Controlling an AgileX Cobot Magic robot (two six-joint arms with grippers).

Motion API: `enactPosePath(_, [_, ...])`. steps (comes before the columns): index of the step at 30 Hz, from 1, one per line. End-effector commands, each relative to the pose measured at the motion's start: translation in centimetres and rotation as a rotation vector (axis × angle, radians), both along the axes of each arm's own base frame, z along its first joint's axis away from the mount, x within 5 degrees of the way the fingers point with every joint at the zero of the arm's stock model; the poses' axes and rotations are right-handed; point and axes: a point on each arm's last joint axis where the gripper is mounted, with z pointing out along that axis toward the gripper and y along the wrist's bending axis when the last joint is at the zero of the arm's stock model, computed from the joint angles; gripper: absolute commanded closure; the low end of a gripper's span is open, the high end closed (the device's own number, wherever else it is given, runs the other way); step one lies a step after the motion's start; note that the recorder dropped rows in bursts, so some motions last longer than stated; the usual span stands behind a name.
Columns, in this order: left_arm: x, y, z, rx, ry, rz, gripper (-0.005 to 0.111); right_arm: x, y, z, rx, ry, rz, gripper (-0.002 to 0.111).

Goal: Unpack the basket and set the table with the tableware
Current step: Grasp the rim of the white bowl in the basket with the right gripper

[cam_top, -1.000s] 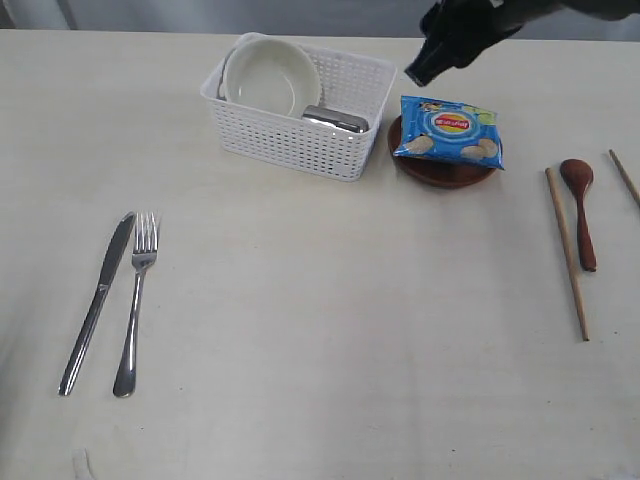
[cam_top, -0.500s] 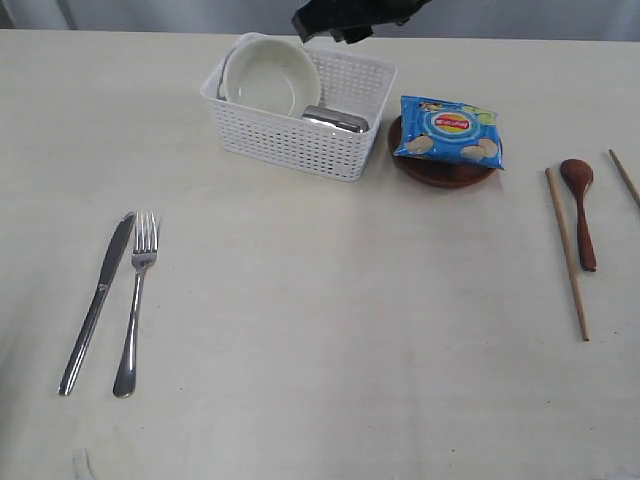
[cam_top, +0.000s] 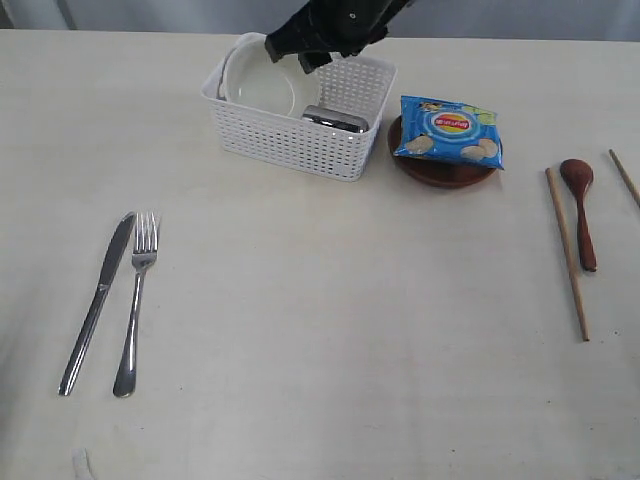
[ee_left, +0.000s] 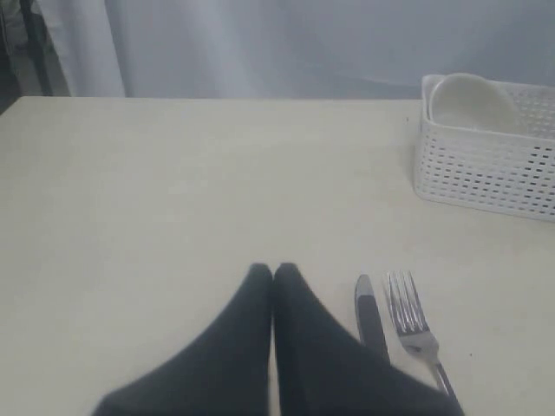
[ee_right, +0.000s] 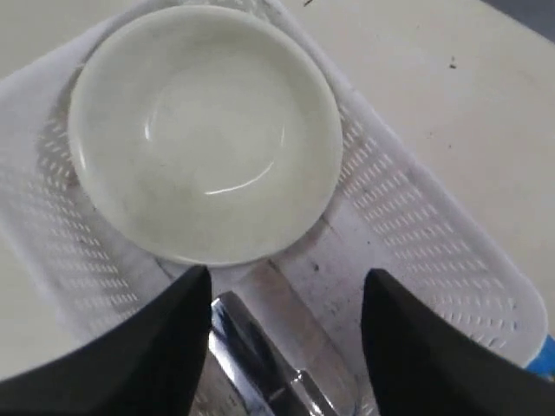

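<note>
The white basket (cam_top: pixel 290 140) stands at the table's (cam_top: pixel 330 330) back middle. In it a pale bowl (cam_top: pixel 260 88) leans on edge and a steel cup (cam_top: pixel 336 119) lies beside it. My right gripper (cam_top: pixel 292 55) hovers open over the basket. From its wrist I see the bowl (ee_right: pixel 204 130) and the cup (ee_right: pixel 260 364) just below the right gripper (ee_right: pixel 286 276), which holds nothing. A knife (cam_top: pixel 95 300) and fork (cam_top: pixel 135 300) lie front left. My left gripper (ee_left: pixel 273 270) is shut and empty, held back from the knife (ee_left: pixel 371 316) and fork (ee_left: pixel 412 316).
A blue chips bag (cam_top: pixel 448 130) lies on the reddish-brown plate (cam_top: pixel 440 175) right of the basket. Further right lie a dark spoon (cam_top: pixel 580 205) between two chopsticks (cam_top: pixel 566 250), the second chopstick (cam_top: pixel 625 177) at the edge of view. Bare tabletop spans the middle and front.
My right gripper has swung left from above the plate and chips bag to over the basket, and come lower toward the bowl and cup. Nothing on the table has moved.
</note>
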Motion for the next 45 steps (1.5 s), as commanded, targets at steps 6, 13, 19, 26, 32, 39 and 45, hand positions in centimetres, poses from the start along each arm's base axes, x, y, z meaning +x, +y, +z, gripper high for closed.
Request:
enactPosePath(6, [0.0, 0.0, 0.0, 0.011, -0.013, 0.002, 0.107, 2.4, -2.5, -2.3, 0.180, 0.113, -0.005, 0.058])
enactPosePath(13, [0.0, 0.0, 0.0, 0.011, -0.013, 0.002, 0.107, 3.8, -2.3, -4.2, 0.213, 0.099, -0.011, 0.058])
enactPosePath(19, [0.0, 0.0, 0.0, 0.011, -0.013, 0.002, 0.107, 5.1, -1.8, -5.9, 0.223, 0.097, -0.020, 0.058])
enactPosePath(26, [0.0, 0.0, 0.0, 0.011, -0.013, 0.002, 0.107, 6.2, -0.9, -7.8, 0.274, 0.120, -0.039, 0.058])
enactPosePath(32, [0.0, 0.0, 0.0, 0.011, -0.013, 0.002, 0.107, 6.7, -0.5, -9.1, 0.306, 0.144, -0.054, 0.059])
enactPosePath(39, [0.0, 0.0, 0.0, 0.011, -0.013, 0.002, 0.107, 6.6, -0.3, -7.7, 0.300, 0.104, -0.002, 0.109])
enactPosePath(45, [0.0, 0.0, 0.0, 0.011, -0.013, 0.002, 0.107, 5.7, -0.6, -1.2, 0.322, 0.010, 0.042, 0.109])
